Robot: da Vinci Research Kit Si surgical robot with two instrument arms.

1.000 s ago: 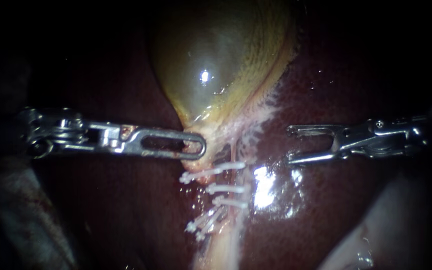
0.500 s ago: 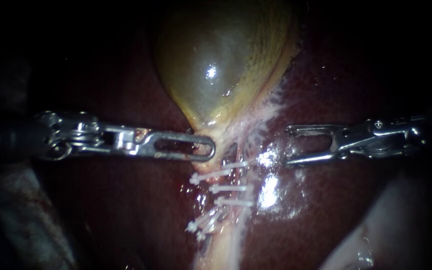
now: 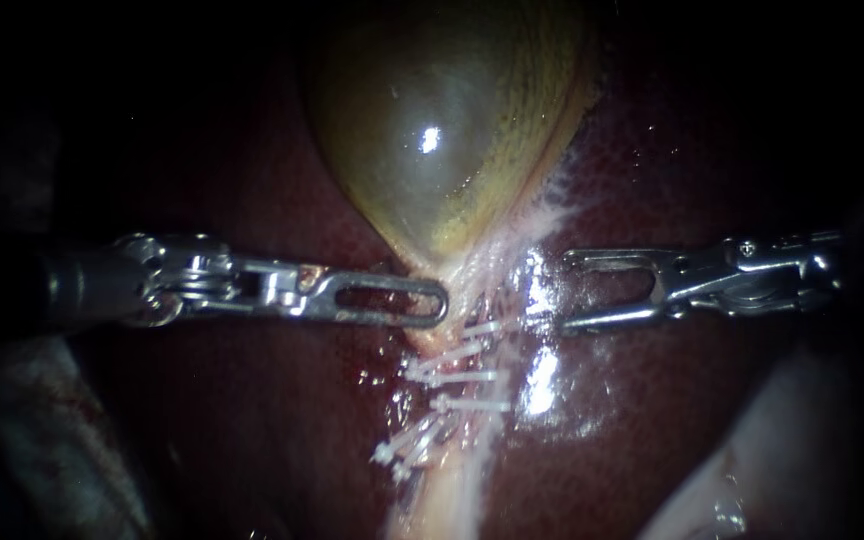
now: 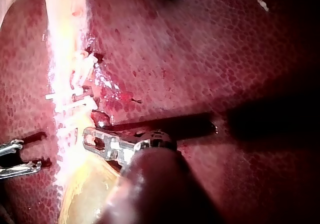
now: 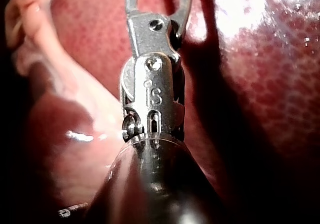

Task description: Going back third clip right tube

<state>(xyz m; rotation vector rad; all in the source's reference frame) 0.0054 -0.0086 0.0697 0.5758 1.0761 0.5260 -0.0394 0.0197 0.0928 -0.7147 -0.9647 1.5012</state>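
Clips [image 3: 462, 378] lay across the pale tube [image 3: 447, 490] just below the gallbladder [image 3: 432, 120], in the gap between the two instruments and a little lower than both. Which strand was the right tube, and which clip the third, could not be made out in the glare.

The left instrument [image 3: 432, 302] reached in level with its jaws pressed together on the narrow neck of the gallbladder, clamped on tissue there. The right instrument [image 3: 570, 292] sat opposite over the liver [image 3: 672, 420], its jaws spread wide and empty, the tips near the uppermost clip but clear of it.

The risks looked plain enough. Open jaws that close to the row could catch the end of a clip if the right instrument drifted inward rather than straight back along its shaft, and a snagged clip might twist or slip off the tube. The lower jaw rode low over the wet liver, so a dip on the way out could score the surface. A harder pull from the left instrument on the neck could stretch the clipped tube and loosen what was already set, or tear the thin tissue at the grip.

By count: two instruments, one gallbladder, one liver. At least five clips showed, three or four lying singly like rungs one under another, the rest bunched at the lower end of the row too tightly to separate, so the true total could be higher
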